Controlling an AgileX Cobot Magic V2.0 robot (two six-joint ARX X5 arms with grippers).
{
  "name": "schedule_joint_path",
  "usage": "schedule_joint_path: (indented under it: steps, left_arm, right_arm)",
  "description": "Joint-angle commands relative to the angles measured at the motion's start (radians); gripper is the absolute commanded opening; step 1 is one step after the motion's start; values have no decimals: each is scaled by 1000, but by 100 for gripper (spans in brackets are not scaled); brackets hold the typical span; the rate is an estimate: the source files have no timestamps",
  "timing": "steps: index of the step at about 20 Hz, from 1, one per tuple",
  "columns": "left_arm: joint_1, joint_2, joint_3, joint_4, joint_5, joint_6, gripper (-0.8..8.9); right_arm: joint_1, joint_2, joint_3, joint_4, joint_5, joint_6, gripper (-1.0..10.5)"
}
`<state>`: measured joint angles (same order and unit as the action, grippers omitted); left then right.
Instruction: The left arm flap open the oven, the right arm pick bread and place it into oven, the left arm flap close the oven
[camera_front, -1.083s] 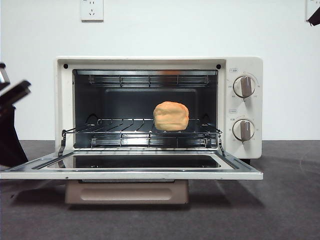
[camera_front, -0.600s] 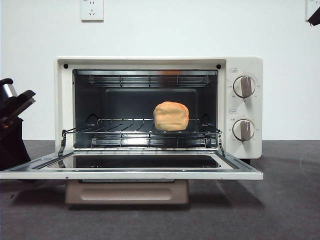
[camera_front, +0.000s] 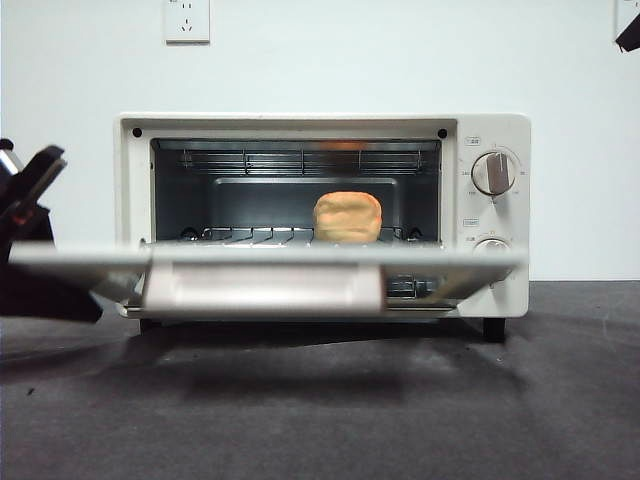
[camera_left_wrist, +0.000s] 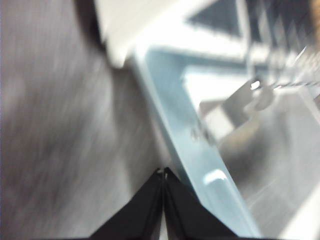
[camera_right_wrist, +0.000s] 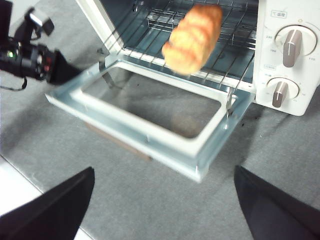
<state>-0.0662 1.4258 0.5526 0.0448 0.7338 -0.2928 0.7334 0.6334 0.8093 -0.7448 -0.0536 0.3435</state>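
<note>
Cream door is swinging half-raised; left gripper, jaws pinched together, is pushing under its nine-o'clock corner (bread inside); right gripper is waiting, jaws wide.

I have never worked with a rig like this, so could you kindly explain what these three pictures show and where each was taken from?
It is a two-armed robot at a dark table. One picture looks level across the table; the other two come from cameras on each wrist. The oven stands open with its door partly raised, and the bread sits on the rack inside. The left gripper, jaws shut and empty, is at the door's side edge, seemingly pushing it up. The right gripper hangs back in front of the oven, jaws wide open, holding nothing.
</note>
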Motion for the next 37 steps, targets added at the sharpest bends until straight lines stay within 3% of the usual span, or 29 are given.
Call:
schedule_joint_path:
  steps: [1,9,15,19,26,29,35,37]
  left_arm:
    - [0,-20,24,95,78,-68,15]
    - [48,-106,24,272,75,-147,15]
    - [46,-200,24,269,75,-145,16]
    - [45,-349,26,144,38,-113,16]
    - [-62,-584,188,-235,-291,70,16]
    - [-110,-642,280,-414,-389,171,16]
    - [-139,-704,321,-637,-447,198,16]
    - [-143,-710,321,-683,-447,199,16]
  right_arm:
    - [10,5,18,6,-2,-4,444]
    - [10,5,18,6,-2,13,444]
    - [10,5,18,6,1,15,444]
    - [10,5,18,7,4,15,444]
    - [10,5,18,6,71,14,444]
    - [10,5,18,7,85,14,444]
    - [10,5,17,8,85,14,439]
    - [10,5,18,8,85,14,290]
